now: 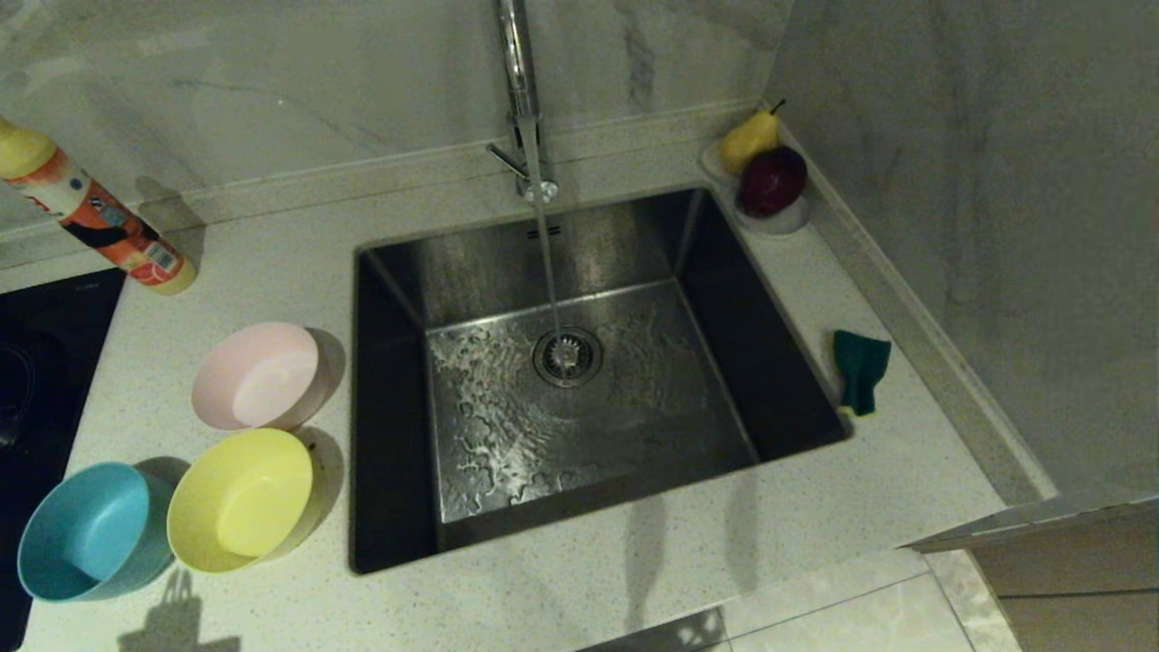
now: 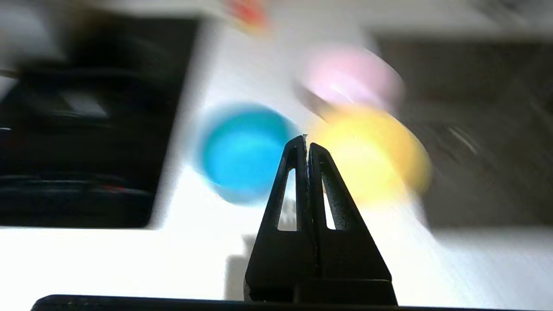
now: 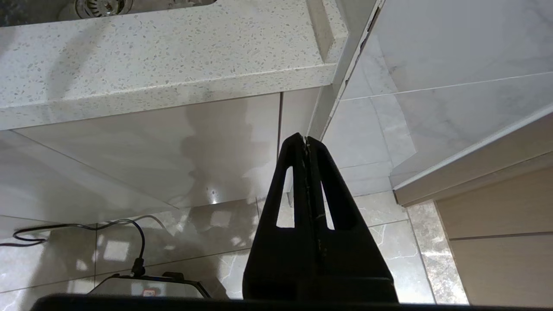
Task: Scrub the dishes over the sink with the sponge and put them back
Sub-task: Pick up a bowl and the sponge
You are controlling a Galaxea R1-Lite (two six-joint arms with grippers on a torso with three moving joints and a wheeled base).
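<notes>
Head view: pink bowl [image 1: 260, 376], yellow bowl [image 1: 241, 500] and blue bowl [image 1: 86, 532] sit on the counter left of the sink [image 1: 579, 380], tap running, sponge [image 1: 860, 371] on the right rim.

Left wrist view: left gripper [image 2: 307, 140], jaws together, is held up in front of the bowls and probably needs to open before grabbing one.

Right wrist view: right gripper [image 3: 305, 140], jaws pressed together, is parked out in front of the counter edge.

Open sink [image 1: 770, 362] basin — only the faucet [image 1: 518, 91] and its water stream mid-way.
</notes>
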